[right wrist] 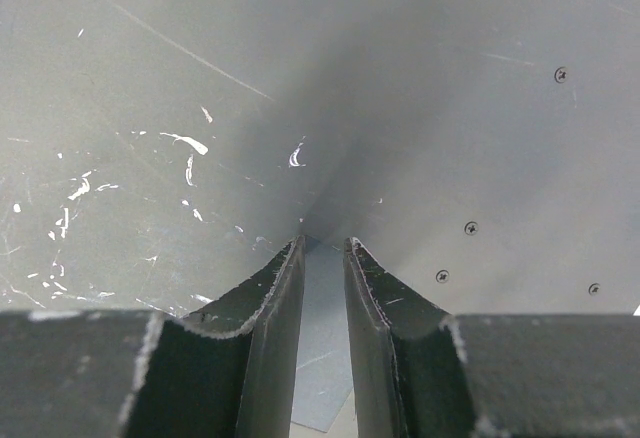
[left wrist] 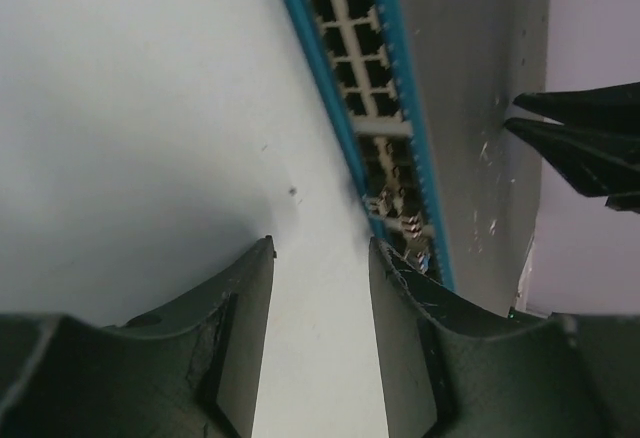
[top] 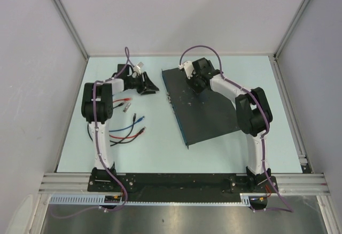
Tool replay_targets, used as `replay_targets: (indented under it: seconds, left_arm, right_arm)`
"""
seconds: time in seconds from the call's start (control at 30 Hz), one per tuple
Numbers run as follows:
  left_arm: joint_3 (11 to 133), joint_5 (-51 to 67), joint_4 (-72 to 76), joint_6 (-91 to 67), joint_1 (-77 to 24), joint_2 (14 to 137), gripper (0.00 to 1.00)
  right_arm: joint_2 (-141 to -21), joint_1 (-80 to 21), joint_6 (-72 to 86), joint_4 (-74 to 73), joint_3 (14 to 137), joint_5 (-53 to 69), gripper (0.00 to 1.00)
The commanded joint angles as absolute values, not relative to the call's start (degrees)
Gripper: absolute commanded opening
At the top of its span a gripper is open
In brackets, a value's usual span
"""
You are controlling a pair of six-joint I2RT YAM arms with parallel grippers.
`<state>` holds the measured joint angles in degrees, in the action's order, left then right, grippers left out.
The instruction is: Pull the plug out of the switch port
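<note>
Nearest in the left wrist view, the left gripper (left wrist: 320, 248) is held apart and empty. The switch (left wrist: 480, 108) lies just ahead-right, its blue socketed edge running lengthwise away, with what seems a plug (left wrist: 400, 220) seated there. In the right wrist view, the right gripper (right wrist: 324, 243), narrowly parted, is poised over the switch's scuffed top. From above, the left gripper is judged nearer the ports.

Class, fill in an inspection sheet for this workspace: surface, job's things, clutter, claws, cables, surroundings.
Surface: pale table.
Job's things: black switch lying flat, top scuffed; sockets along its blue edge; plug not clearly seen.
Clutter: small loose connectors on the table.
Claws: left claw open, facing the sockets; right claw narrowly open, tips on the switch top.
Cables: red, blue and black leads loose, left of the switch.
Surroundings: grey walls.
</note>
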<state>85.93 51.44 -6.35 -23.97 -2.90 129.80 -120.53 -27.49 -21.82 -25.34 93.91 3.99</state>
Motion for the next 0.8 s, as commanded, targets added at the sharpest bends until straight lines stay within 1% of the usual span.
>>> replay_targets:
  seconds: [0.0,0.43,0.6,0.77]
  left_arm:
    - [88.2,53.9,-0.8,-27.3,-6.1,133.0,0.49]
    - [91.4,52.3,-2.8,-28.1,-7.6,135.9,0.47]
    - [92.0,52.6,-4.0,-27.9,-7.8,136.8,0.44]
    - [92.1,54.4,-3.3,-28.0,-8.1,137.5,0.38]
  right_arm:
    - [-122.6,-29.5,-21.8,-34.5,89.7,6.1,0.29]
    - [-124.4,-29.7,-21.5,-34.8,92.0,6.1,0.29]
    - [-124.5,-29.7,-21.4,-34.8,92.3,6.0,0.29]
    - [-124.3,-29.8,-21.5,-34.9,92.0,6.0,0.29]
